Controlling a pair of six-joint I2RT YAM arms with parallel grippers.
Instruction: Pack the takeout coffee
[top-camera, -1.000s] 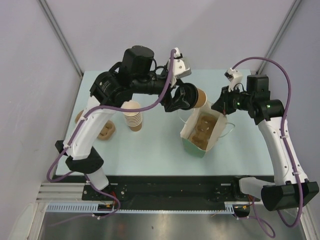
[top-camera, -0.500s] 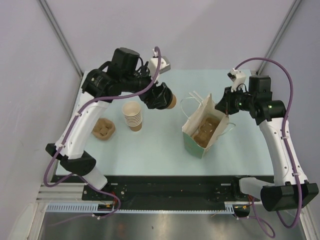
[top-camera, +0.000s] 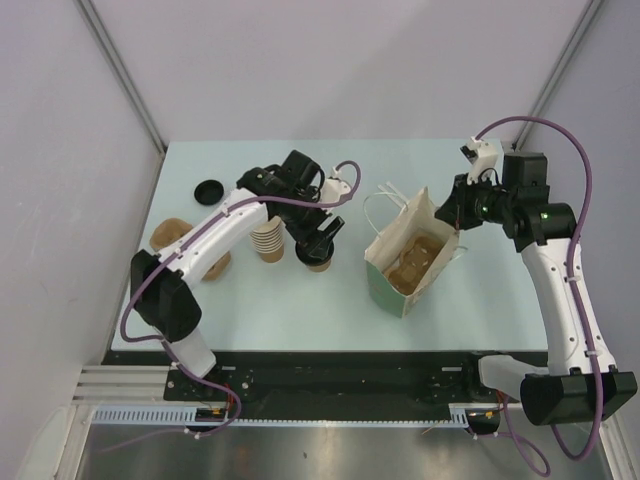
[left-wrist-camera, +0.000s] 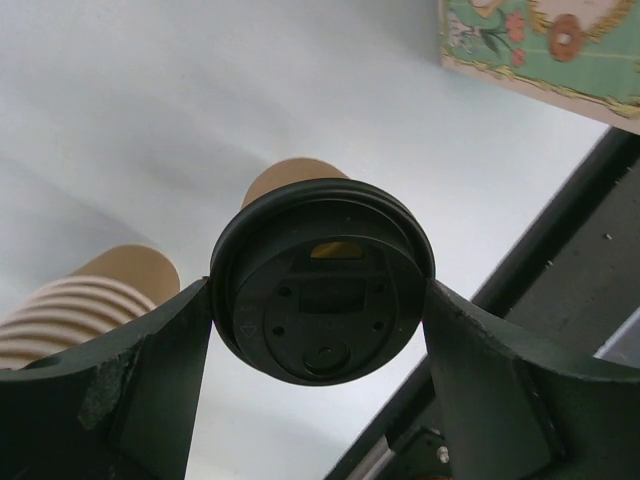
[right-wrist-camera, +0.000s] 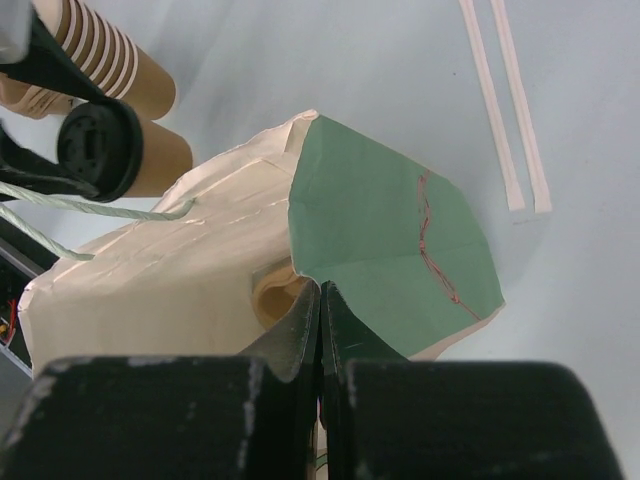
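The takeout coffee (top-camera: 319, 258), a brown paper cup with a black lid (left-wrist-camera: 322, 280), is upright just right of the stack of lidless cups (top-camera: 267, 240). My left gripper (top-camera: 318, 243) is shut on it, one finger against each side of the lid. I cannot tell whether the cup rests on the table. To the right, the green and cream paper bag (top-camera: 398, 285) is tipped open with a pulp carrier (top-camera: 415, 262) inside. My right gripper (top-camera: 453, 215) is shut on the bag's upper rim (right-wrist-camera: 390, 230). The right wrist view shows the lidded cup (right-wrist-camera: 100, 150) beyond the bag.
A loose black lid (top-camera: 209, 190) lies at the back left of the table. Brown pulp carriers (top-camera: 172, 233) sit at the left edge, partly behind my left arm. Two white straws (top-camera: 392, 190) lie behind the bag. The bag's string handles (top-camera: 375, 210) hang loose.
My left arm has carried the lidded cup away from the bag's mouth, left and down to beside the cup stack. My right gripper has kept its hold on the bag.
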